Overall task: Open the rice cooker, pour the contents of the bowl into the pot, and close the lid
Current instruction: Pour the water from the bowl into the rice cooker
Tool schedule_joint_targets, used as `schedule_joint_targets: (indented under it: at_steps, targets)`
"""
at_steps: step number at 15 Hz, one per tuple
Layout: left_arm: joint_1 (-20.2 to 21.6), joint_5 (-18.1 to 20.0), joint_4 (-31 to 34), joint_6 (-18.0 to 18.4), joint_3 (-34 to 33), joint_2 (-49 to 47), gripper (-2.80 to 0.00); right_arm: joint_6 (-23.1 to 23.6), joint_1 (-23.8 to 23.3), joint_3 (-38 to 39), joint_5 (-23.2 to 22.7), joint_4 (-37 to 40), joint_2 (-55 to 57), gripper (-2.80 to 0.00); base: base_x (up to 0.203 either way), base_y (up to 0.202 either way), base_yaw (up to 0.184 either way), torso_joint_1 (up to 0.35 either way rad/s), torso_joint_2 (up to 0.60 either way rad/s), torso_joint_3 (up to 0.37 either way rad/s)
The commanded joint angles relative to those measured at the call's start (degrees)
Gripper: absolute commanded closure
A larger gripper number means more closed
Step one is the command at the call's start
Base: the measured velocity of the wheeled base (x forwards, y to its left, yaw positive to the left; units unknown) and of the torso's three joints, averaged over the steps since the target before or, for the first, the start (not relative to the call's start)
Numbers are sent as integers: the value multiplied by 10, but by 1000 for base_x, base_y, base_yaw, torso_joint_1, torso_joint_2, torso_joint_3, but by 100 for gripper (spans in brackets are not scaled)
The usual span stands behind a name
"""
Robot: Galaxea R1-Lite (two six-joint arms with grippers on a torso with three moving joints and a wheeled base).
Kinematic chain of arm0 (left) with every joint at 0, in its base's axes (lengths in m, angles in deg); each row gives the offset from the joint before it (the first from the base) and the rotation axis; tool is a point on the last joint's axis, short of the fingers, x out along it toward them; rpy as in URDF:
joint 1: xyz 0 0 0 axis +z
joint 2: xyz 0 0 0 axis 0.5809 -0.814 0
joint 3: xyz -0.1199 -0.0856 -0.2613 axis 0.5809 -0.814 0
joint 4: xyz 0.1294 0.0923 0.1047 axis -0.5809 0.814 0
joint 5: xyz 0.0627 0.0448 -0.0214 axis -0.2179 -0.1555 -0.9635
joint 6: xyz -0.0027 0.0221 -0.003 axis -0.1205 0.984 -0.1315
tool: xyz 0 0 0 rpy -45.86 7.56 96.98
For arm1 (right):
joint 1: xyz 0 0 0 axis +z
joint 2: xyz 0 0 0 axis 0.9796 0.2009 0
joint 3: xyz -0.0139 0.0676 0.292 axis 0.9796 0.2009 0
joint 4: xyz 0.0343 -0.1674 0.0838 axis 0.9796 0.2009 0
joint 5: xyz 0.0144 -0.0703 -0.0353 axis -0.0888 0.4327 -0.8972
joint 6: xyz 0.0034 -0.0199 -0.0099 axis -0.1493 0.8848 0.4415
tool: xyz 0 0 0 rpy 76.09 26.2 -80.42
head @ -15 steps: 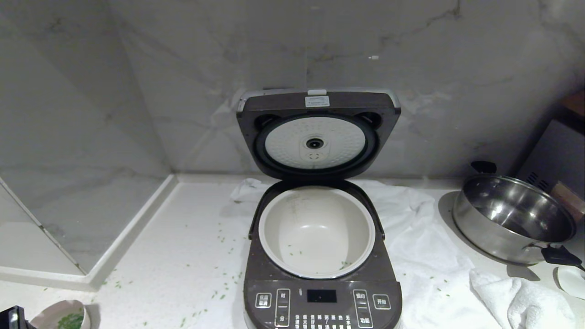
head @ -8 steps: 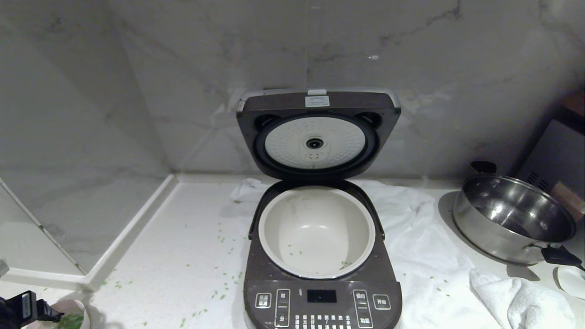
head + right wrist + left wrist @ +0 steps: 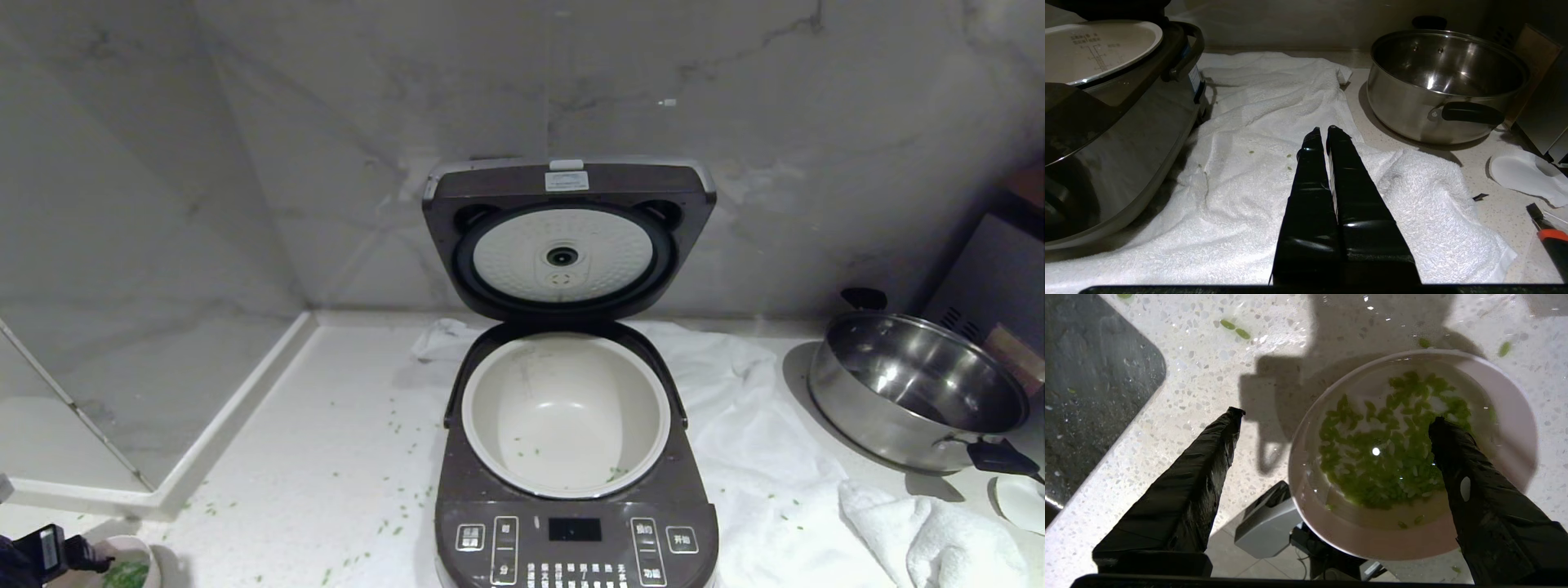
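Left pincer (image 3: 1331, 416) hanging wide open astride the bowl (image 3: 1515, 428) rim, bowl sitting right at tabletop (image 3: 1208, 355) edge w/ green bits (image 3: 1372, 457) inside. Risk: off-centre squeeze is tipping it off, spilling. Cooker (image 3: 571, 531) lid (image 3: 567, 188) up. Right pincer (image 3: 1321, 130) closed, holding nothing.

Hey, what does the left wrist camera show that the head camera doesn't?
Only the left wrist view shows the left tool open, one finger inside the bowl over the green bits, the other outside the rim. Only the head view shows the rice cooker with its lid up, the nearly empty pot, a steel pan and a towel. Both show the bowl, green bits and speckled counter.
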Motion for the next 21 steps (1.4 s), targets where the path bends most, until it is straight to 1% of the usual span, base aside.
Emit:
schedule_joint_targets:
  at_steps: [1, 5, 6, 9, 14, 20, 21]
  targets:
    - [4, 0, 0, 1, -1, -13, -280, 0, 0, 1, 0, 0, 0, 0, 0, 0, 0, 0, 0, 0]
    - [21, 3, 0, 27, -3, -34, -280, 0, 0, 1, 0, 0, 0, 0, 0, 0, 0, 0, 0, 0]
    - [24, 4, 0, 28, -3, -39, 0, 0, 0, 1, 0, 0, -1, 0, 0, 0, 0, 0, 0, 0]
    - [29, 4, 0, 36, -12, -49, 0, 0, 0, 1, 0, 0, 0, 0, 0, 0, 0, 0, 0, 0]
    - [35, 7, -1, 34, -18, -62, 0, 0, 0, 1, 0, 0, 0, 0, 0, 0, 0, 0, 0, 0]
    - [30, 8, 1, 36, -27, -58, 0, 0, 0, 1, 0, 0, 0, 0, 0, 0, 0, 0, 0, 0]
    - [25, 14, 2, 36, -27, -55, 0, 0, 0, 1, 0, 0, 0, 0, 0, 0, 0, 0, 0, 0]
